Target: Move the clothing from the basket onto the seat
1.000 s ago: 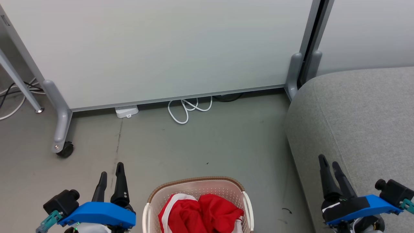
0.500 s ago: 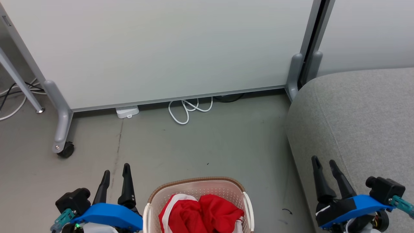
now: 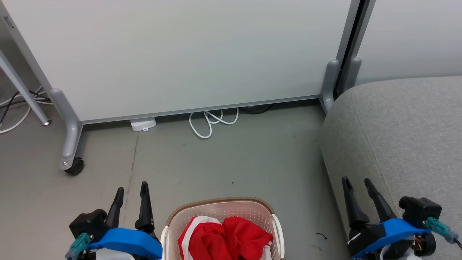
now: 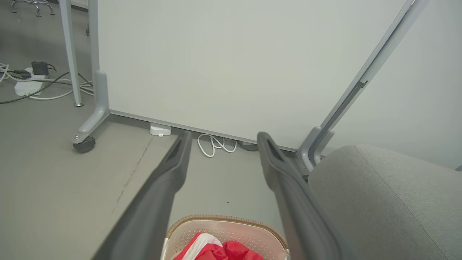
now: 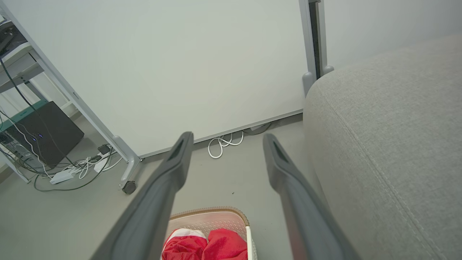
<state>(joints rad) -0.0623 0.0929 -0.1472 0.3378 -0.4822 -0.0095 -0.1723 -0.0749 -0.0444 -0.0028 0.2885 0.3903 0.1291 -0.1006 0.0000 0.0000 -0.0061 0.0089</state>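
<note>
The clothing [image 3: 225, 238], red fabric with a white band, is being kept bunched inside the basket [image 3: 220, 201], which is being borne by the grey floor [image 3: 252, 159]. The seat [image 3: 404, 126] is being seen to the basket's right, apart from it. The left gripper [image 3: 132, 186] is being held empty with fingers parted, just left of the basket. The right gripper [image 3: 356, 179] is being held likewise parted and empty over the seat's near edge.

Crumpled red clothing [image 3: 225, 240] fills the cream basket [image 3: 220, 206] beside the grey seat [image 3: 400, 133].
</note>
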